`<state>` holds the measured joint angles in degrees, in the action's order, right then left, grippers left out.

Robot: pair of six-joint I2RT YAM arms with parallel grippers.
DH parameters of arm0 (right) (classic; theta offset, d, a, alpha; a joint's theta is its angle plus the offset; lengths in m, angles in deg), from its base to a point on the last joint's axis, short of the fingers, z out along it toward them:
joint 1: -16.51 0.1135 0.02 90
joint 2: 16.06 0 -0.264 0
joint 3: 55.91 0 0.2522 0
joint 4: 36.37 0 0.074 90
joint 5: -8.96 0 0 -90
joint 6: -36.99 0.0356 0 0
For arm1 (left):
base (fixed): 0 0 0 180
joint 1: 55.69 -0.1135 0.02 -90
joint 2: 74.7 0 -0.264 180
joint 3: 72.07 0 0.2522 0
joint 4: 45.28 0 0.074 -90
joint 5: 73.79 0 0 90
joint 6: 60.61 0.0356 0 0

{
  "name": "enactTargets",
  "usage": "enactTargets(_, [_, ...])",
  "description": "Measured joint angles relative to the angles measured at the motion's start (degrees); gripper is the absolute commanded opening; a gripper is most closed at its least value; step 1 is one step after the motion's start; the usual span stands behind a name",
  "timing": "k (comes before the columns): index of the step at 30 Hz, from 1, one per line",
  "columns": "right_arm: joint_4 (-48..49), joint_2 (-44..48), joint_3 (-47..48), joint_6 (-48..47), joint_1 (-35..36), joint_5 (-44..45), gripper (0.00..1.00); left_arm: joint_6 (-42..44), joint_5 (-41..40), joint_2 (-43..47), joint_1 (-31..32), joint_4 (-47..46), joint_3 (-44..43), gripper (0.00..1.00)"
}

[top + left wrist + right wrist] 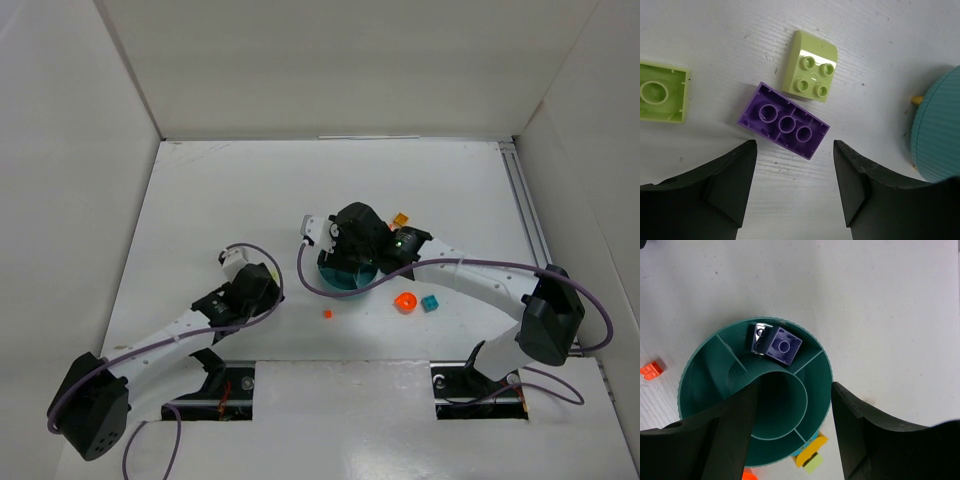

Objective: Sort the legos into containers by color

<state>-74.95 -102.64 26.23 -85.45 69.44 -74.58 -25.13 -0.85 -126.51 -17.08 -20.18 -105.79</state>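
Observation:
Just ahead of the open, empty left gripper (795,147) a purple lego (784,120) lies upside down on the table. A yellow-green lego (811,67) touches its far side, and another yellow-green one (662,92) lies to the left. The teal dish (937,130) shows at the right edge. My right gripper (794,390) hangs open over the centre cup of the dish (707,375). Two purple legos rest in a far wedge section. From above, the left gripper (250,280) covers its legos, and the right gripper (350,245) covers most of the dish (340,283).
Loose on the table near the dish are an orange lego (401,218), a red-orange piece (405,302), a teal lego (430,303) and a tiny red one (327,313). A yellow lego (812,450) lies against the dish's near wall. White walls enclose the table.

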Motion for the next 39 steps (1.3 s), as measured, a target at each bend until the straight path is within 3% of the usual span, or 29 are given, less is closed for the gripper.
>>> enactTargets(9, [0.0, 0.0, 0.0, 0.57, 0.0, 0.13, 0.66, -3.48, -1.51, 0.02, -1.66, -0.44, 0.9, 0.56])
enactTargets(18, [-0.02, 0.74, -0.92, 0.85, 0.0, 0.68, 0.66, -5.11, -3.5, -5.51, -1.68, -3.1, -0.74, 0.56])
enactTargets(25, [-0.02, 0.74, -1.07, 0.98, -0.02, 0.74, 0.66, -4.85, -3.34, -6.91, -1.73, -4.48, -0.9, 0.39])
enactTargets(33, [0.0, 0.76, -1.11, 0.98, 0.0, 1.29, 0.66, -3.58, -2.16, -6.05, -1.73, -3.56, -0.98, 0.06])
enactTargets(36, [-0.02, 0.85, -1.55, 1.05, 0.0, 1.31, 0.66, -2.95, -1.84, -4.31, -1.73, -2.56, -0.98, 0.0])
enactTargets(39, [-0.07, 0.98, -1.81, 1.25, 0.0, 1.33, 0.66, -2.14, -1.75, -2.29, -1.73, -1.99, -0.98, 0.0])
